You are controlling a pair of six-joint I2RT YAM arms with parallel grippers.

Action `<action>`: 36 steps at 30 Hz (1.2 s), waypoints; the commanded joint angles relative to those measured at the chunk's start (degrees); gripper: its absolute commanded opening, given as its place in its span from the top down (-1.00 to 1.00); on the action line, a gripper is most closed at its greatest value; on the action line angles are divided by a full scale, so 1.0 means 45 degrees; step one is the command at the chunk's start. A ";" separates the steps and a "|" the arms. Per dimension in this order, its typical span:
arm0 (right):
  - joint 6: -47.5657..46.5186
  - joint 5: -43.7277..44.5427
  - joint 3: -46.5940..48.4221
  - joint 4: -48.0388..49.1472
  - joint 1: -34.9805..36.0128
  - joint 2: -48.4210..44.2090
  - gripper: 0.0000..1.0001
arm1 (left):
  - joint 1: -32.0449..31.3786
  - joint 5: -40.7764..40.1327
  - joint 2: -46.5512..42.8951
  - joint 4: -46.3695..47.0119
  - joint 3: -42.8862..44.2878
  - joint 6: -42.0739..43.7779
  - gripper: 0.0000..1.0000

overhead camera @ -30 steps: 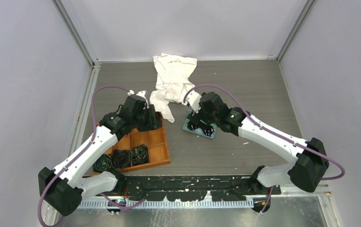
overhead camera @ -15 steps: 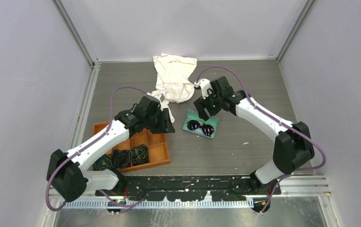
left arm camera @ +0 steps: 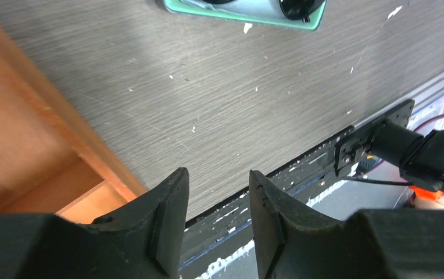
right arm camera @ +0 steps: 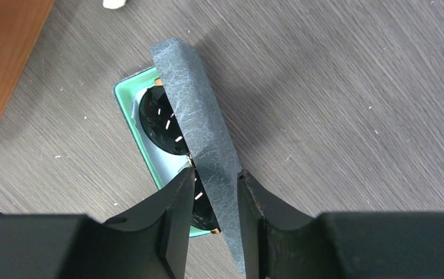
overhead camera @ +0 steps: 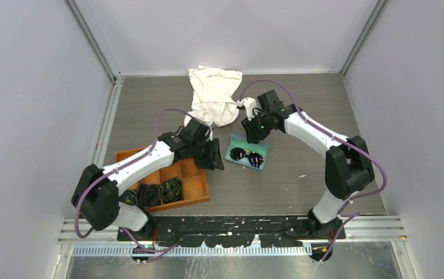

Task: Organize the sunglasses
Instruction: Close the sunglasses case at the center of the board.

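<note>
1. At the table's middle, the sunglasses (right arm camera: 161, 125) lie in the open case (right arm camera: 128, 110), under our right gripper (right arm camera: 215, 181).
2. Its fingers (right arm camera: 176, 203) pinch the case's raised lid (right arm camera: 199, 99).
3. Our left gripper (left arm camera: 217, 183), half-open and empty, hovers just left of the case.

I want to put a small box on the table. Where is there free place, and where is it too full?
Bare table right of the right claw; also the far-left corner beside the white cloth. Crowded: between wooden tray, left claw and glasses case.
</note>
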 commanded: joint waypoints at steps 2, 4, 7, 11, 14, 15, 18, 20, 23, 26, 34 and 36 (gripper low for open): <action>-0.0119 -0.0593 0.0433 -0.0075 -0.0150 -0.0065 0.25 | -0.0347 0.1161 0.0921 0.1232 0.0559 -0.0034 0.13; -0.0122 -0.0648 0.0266 -0.0020 -0.0242 -0.0064 0.24 | -0.0365 0.1413 0.1404 0.1279 0.0762 -0.0058 0.13; -0.0138 -0.0757 0.0167 0.0031 -0.0306 -0.0073 0.16 | -0.0366 0.1505 0.1781 0.1526 0.0898 -0.0085 0.14; -0.0117 -0.0885 0.0167 0.0049 -0.0323 0.0055 0.13 | -0.0366 0.1554 0.2423 0.1581 0.1226 -0.0170 0.14; -0.0140 -0.0751 0.0160 0.0041 -0.0315 0.0194 0.13 | -0.0349 0.1501 0.2931 0.1631 0.1433 -0.0121 0.14; -0.0173 -0.0707 0.0164 0.0006 -0.0313 0.0248 0.13 | -0.0347 0.1500 0.3106 0.1547 0.1555 -0.0057 0.13; -0.0173 -0.0704 0.0150 -0.0007 -0.0354 0.0360 0.13 | -0.0347 0.1527 0.3507 0.1500 0.1894 0.0017 0.14; -0.0160 -0.0804 0.0113 -0.0011 -0.0360 0.0367 0.16 | -0.0347 0.1478 0.3651 0.1422 0.2074 0.0041 0.14; -0.0027 -0.0892 0.0048 0.0056 -0.0375 0.0302 0.27 | -0.0330 0.1420 0.3783 0.1345 0.2214 0.0061 0.14; 0.0292 -0.0843 -0.0018 0.0219 -0.0402 0.0157 0.43 | -0.0262 0.1411 0.3812 0.1326 0.2232 0.0077 0.14; 0.2674 0.0301 -0.1054 0.1403 -0.0388 -0.0700 0.53 | 0.0275 0.1402 0.3753 0.1200 0.2123 0.0205 0.14; 0.3299 0.0725 -0.1538 0.1767 -0.0373 -0.1209 0.53 | 0.0380 0.1369 0.3767 0.1178 0.2091 0.0232 0.14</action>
